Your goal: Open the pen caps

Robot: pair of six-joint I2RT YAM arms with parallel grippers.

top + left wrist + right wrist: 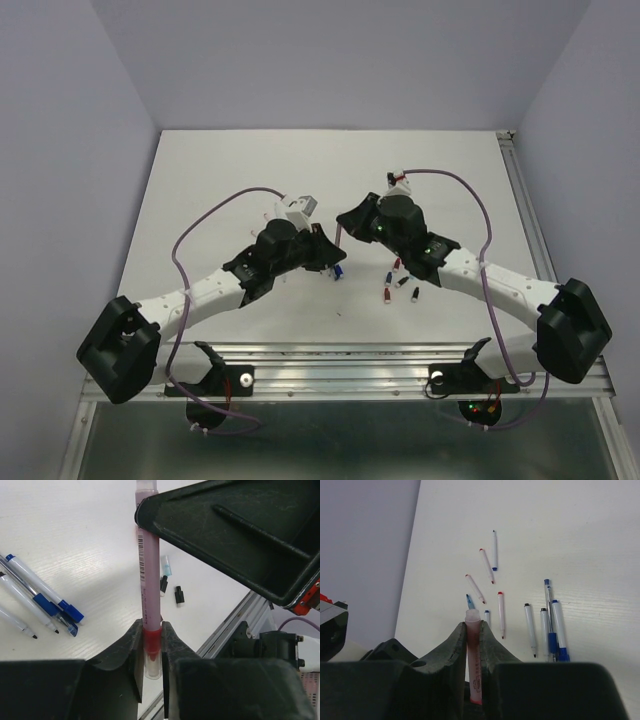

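Left wrist view: held pen (149,570) ran upright in frame, its red end (152,634) between the fingers of the left gripper (152,627); jaws pinched on that end.
Right wrist view: right gripper (472,630) jaws pressed on the pink barrel, pale end poking just past the fingertips.
Cap: couldn't tell if the red end was the cap.
Held pens: 1.
Loose pens (500,614): approx 10 in right wrist view, 3 red-tipped, rest blue or black; all lay flat, apart from the jaws.
Loose caps (179,595): 3 in left wrist view, 2 black + 1 pale blue, lying near the barrel's right side.
Surface: white table (230,170), alu rail (340,352) at near edge.
Room: pale lilac walls (330,60) on 3 sides.
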